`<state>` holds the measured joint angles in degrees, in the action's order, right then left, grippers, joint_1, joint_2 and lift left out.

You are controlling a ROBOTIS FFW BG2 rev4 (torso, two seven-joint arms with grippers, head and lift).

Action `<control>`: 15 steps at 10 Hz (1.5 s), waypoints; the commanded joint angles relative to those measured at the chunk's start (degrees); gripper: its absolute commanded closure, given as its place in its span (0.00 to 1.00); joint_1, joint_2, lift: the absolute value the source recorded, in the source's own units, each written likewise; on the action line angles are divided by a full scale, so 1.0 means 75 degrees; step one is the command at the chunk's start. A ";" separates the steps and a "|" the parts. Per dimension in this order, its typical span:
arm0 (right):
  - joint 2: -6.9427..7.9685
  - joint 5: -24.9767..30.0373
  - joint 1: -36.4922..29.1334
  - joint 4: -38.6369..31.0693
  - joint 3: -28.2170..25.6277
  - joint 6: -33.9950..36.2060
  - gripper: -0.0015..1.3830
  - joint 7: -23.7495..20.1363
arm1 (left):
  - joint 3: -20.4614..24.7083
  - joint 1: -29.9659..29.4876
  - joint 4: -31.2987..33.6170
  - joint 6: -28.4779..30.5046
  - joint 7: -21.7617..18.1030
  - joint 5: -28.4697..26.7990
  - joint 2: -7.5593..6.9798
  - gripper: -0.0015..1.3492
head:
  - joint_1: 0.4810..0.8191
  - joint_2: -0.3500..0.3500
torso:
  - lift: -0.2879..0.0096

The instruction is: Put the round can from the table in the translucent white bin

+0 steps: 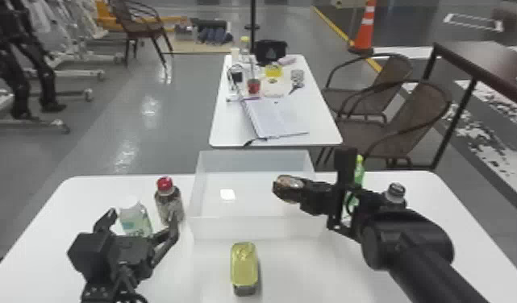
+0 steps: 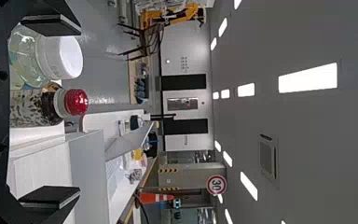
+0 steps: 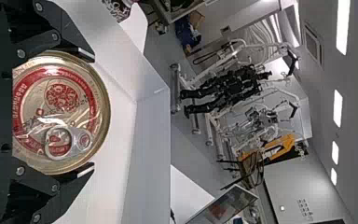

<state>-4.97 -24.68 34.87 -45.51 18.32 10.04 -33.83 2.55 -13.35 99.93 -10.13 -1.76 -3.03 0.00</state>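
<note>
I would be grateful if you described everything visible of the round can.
The round can looks metallic, with a gold-coloured rim and a red-printed lid. The lid appears sealed, its silvery pull tab in place. The right gripper holds it between two fingers at opposite sides, over the translucent white bin.

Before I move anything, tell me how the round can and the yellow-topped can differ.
The round can has a circular lid; the yellow-topped can is oblong with rounded corners. The round can is held between the right gripper's fingers, while the yellow-topped can sits on the table. The round can's lid has red printing; the yellow-topped can's is mostly yellow.
</note>
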 commanded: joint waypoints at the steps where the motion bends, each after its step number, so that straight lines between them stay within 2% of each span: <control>1: -0.0005 0.0079 -0.0033 -0.0085 -0.0016 -0.0014 0.36 0.0035 | 0.0000 -0.0013 0.0000 0.0003 0.0000 -0.0007 0.0020 0.07 | 0.20 0.50 | 0.63; 3: -0.0005 0.0068 -0.0044 -0.0096 -0.0016 0.0009 0.23 0.0070 | 0.0000 -0.0013 0.0000 0.0003 0.0000 -0.0007 0.0020 0.07 | 0.20 0.50 | 0.63; 5: -0.0017 0.0068 -0.0044 -0.0108 -0.0028 0.0033 0.03 0.0128 | 0.0000 -0.0013 0.0000 0.0015 0.0000 -0.0007 0.0020 0.07 | 0.20 0.50 | 0.63; 7: -0.0028 -0.0038 -0.0091 -0.0214 -0.0040 0.0033 0.03 0.0128 | 0.0000 -0.0025 0.0000 0.0003 0.0000 -0.0007 0.0020 0.07 | 0.20 0.50 | 0.63; 8: -0.0063 -0.0061 -0.0255 -0.0729 -0.0239 -0.0014 0.05 0.0163 | 0.0000 -0.0036 0.0012 0.0003 0.0000 -0.0018 0.0020 0.07 | 0.20 0.50 | 0.63; 10: -0.0099 0.0478 -0.1111 -0.2956 -0.1036 0.0033 0.07 0.0855 | -0.0012 -0.0036 0.0024 0.0003 0.0000 -0.0030 0.0020 0.07 | 0.20 0.50 | 0.63; 11: -0.0099 0.0466 -0.1591 -0.3858 -0.1317 0.0103 0.07 0.1183 | -0.0012 -0.0048 0.0024 0.0003 0.0000 -0.0030 0.0020 0.07 | 0.20 0.50 | 0.63; 13: -0.0099 0.0677 -0.2681 -0.5077 -0.1645 0.0115 0.07 0.1464 | 0.0012 -0.0072 0.0024 -0.0032 0.0000 -0.0030 0.0020 0.07 | 0.20 0.50 | 0.63; 15: -0.0099 0.0876 -0.3830 -0.5885 -0.1821 -0.0307 0.07 0.1581 | 0.0023 -0.0095 0.0024 -0.0090 0.0000 -0.0030 0.0020 0.07 | 0.20 0.50 | 0.63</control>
<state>-5.71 -18.38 8.90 -87.76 5.07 8.27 -22.06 2.70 -13.96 100.12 -10.61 -1.76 -3.25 0.00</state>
